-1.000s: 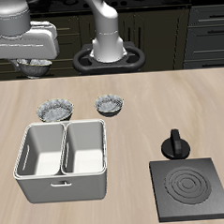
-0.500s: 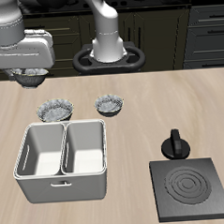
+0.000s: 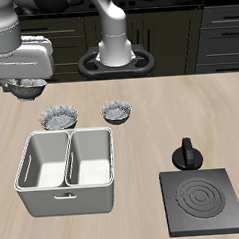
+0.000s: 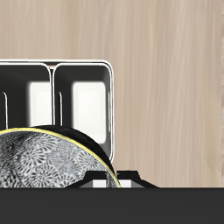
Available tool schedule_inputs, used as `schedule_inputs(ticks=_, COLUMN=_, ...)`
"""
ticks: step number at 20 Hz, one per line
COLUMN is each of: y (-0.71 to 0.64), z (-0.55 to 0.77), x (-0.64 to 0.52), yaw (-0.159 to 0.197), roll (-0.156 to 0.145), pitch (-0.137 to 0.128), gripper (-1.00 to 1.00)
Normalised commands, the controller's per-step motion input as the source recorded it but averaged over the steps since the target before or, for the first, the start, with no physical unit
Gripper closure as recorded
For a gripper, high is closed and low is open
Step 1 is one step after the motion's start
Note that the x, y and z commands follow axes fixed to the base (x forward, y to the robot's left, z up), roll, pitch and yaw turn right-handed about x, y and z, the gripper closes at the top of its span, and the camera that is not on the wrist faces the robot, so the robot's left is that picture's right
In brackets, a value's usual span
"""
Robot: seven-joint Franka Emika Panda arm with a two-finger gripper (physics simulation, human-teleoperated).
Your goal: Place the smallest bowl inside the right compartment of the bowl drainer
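Observation:
My gripper (image 3: 26, 81) is shut on the smallest bowl (image 3: 26, 89), a grey-silver ruffled bowl, and holds it in the air above the table's back part, behind the bowl drainer (image 3: 66, 201). The drainer is a light grey tub with two deep wells, both empty, split by a middle wall. In the wrist view the held bowl (image 4: 44, 166) fills the near field with its patterned side, and the drainer (image 4: 112, 96) lies below it with both wells showing.
Two other ruffled bowls (image 3: 58, 117) (image 3: 118, 112) sit on the table just behind the drainer. A dark square slab with rings (image 3: 205, 201) lies near the front edge, with a small black knobbed object (image 3: 186, 153) behind it.
My gripper has come down and toward the table's front with the bowl in it, closer to the drainer. Nothing on the table has moved.

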Motion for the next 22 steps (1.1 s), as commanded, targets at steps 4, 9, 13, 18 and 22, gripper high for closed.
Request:
schedule_inputs(ticks=4, y=-0.05, z=0.16, x=0.17, yaw=0.033, roll=-0.042, pitch=-0.034, gripper=1.0)
schedule_inputs(ticks=9, y=0.0, z=-0.03, x=0.12, yaw=-0.014, roll=0.006, pitch=0.001, gripper=1.0)
schedule_inputs(ticks=13, y=-0.05, z=-0.15, x=0.03, yaw=0.001, roll=-0.002, pitch=0.017, gripper=1.0)
schedule_inputs(ticks=18, y=-0.07, z=-0.23, x=0.06, yaw=0.015, roll=-0.013, pitch=0.023, gripper=1.0)
schedule_inputs(ticks=22, y=-0.06, z=-0.38, x=0.03, yaw=0.001, roll=0.003, pitch=0.044, gripper=1.0)
